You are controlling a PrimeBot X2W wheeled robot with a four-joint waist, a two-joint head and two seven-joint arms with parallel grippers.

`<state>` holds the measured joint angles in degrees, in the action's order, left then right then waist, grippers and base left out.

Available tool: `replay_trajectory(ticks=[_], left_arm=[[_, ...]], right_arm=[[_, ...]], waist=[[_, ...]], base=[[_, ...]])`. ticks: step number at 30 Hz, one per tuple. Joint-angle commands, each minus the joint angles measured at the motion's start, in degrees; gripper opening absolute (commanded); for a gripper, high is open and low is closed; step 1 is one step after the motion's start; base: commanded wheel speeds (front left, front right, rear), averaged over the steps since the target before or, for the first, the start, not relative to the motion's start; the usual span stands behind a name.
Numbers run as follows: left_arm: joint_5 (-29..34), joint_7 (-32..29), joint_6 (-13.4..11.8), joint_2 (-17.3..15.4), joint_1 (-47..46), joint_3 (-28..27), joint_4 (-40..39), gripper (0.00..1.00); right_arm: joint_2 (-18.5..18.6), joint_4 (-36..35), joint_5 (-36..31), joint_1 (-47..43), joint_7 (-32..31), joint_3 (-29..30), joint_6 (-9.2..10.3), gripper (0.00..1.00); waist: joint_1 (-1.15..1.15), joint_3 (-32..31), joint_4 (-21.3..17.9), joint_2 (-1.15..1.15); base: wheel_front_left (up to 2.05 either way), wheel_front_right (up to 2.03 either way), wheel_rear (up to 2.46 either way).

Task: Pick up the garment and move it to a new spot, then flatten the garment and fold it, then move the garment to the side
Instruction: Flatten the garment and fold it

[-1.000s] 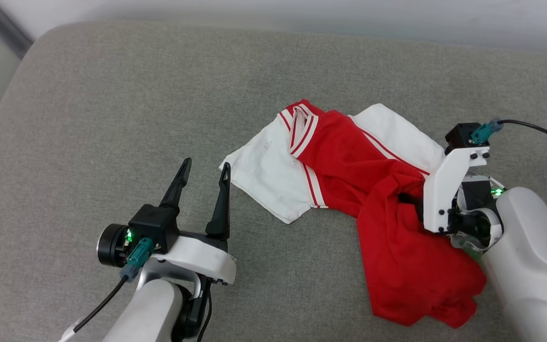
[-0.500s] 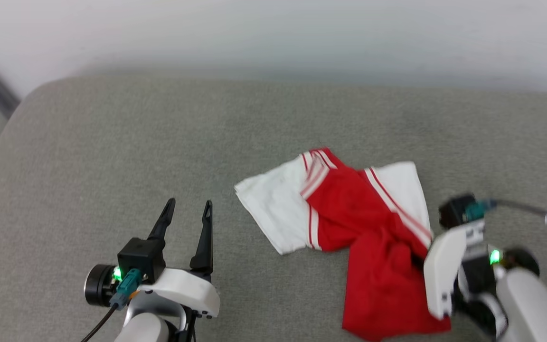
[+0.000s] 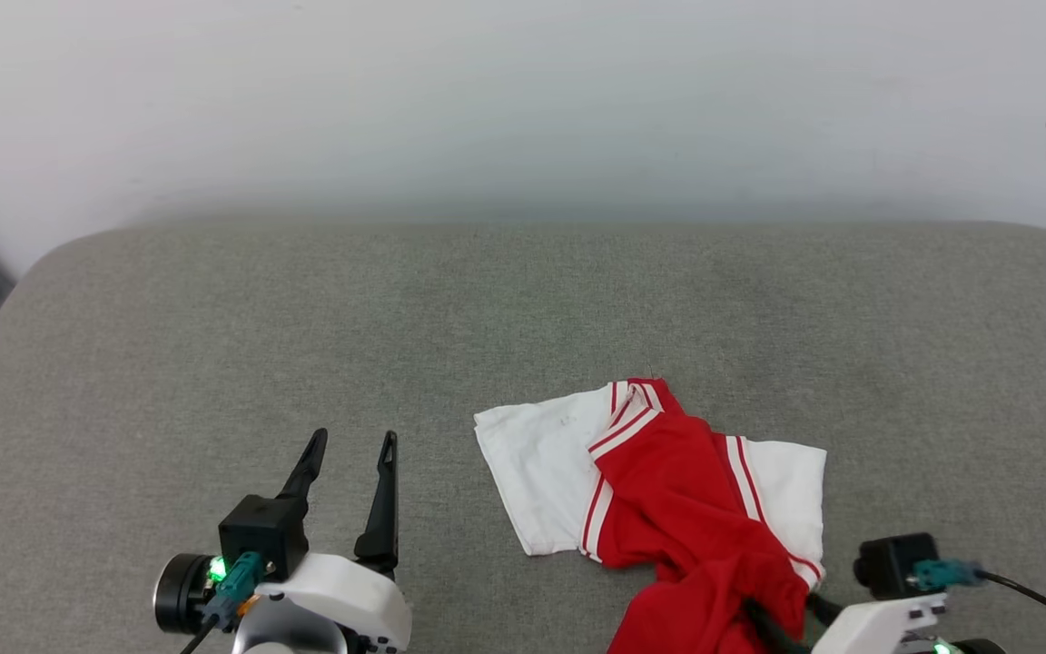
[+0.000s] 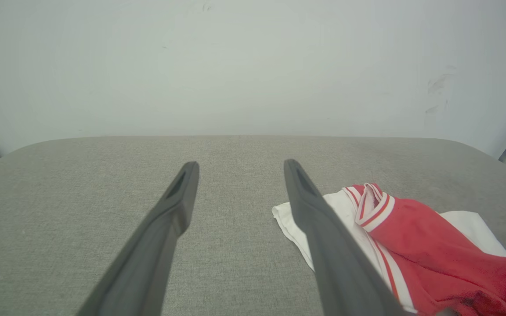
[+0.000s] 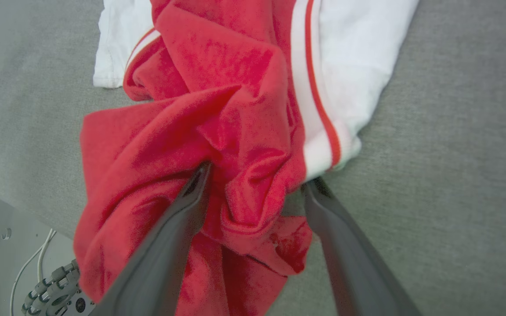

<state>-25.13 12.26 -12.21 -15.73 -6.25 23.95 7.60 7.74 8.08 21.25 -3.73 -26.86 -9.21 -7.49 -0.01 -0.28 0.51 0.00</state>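
The head view has been raised over the last second, so that more of the pale wall is now taken in, and the lower place of the garment in the picture is to be put down to the camera, not to the cloth. The garment is found crumpled on the grey cushion, toward its near right part, with one white sleeve spread flat to the left, the striped collar turned up and the red body gathered into folds toward the right gripper. Those fingers are seen spread wide with a bunch of red cloth standing between them (one tip is sunk in a fold, the other lies at the hem of the second sleeve), and nothing is clamped. The right sleeve, earlier laid out broad, is now drawn in closer to the body, so some tugging of the cloth may be supposed; whether it was carried to a new spot cannot be told. The left gripper is held wide open and empty over bare cushion, well apart from the sleeve, much as it was. The task is judged to be at its first step: another pinch is yet to be made, and flattening and folding are left undone.
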Motion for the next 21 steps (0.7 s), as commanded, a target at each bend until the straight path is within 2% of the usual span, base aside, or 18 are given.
replay_trajectory(ticks=[1, 5, 10, 15, 21], left_arm=[[-0.25, -0.14, -0.33, -0.34, 0.52, -0.08, -0.19, 1.00], [-0.53, -0.23, -0.78, -0.78, 1.55, -0.40, -0.70, 1.00], [-0.62, -0.32, -1.11, -1.05, 1.42, -0.47, -1.41, 1.00], [-0.20, -0.62, -1.03, -0.97, -0.28, -0.03, -2.30, 1.00], [0.71, 0.04, -0.59, -0.38, -3.31, 0.63, -2.64, 1.00]], right_arm=[[-0.59, -1.28, -0.30, -1.17, 1.16, 0.62, 0.00, 1.00], [-2.00, -7.54, -0.98, -4.01, 3.40, 4.44, 0.01, 1.00], [-2.30, -11.68, -1.92, -4.11, 1.15, 10.93, 0.01, 1.00], [0.41, -6.80, -1.84, 1.67, -4.61, 15.22, 0.00, 1.00], [4.32, 2.65, -0.49, 10.28, -11.93, 11.51, 0.01, 1.00]], waist=[[0.01, -0.25, -0.10, 0.00], [0.01, -0.76, -0.47, 0.00], [0.01, -0.72, -0.34, 0.00], [0.01, 1.12, 0.77, 0.00], [0.01, 5.85, 3.23, 0.00]], base=[[0.00, 0.00, 0.00], [0.00, 0.00, 0.00], [0.00, 0.00, 0.00], [0.00, 0.00, 0.00], [0.00, 0.00, 0.00]])
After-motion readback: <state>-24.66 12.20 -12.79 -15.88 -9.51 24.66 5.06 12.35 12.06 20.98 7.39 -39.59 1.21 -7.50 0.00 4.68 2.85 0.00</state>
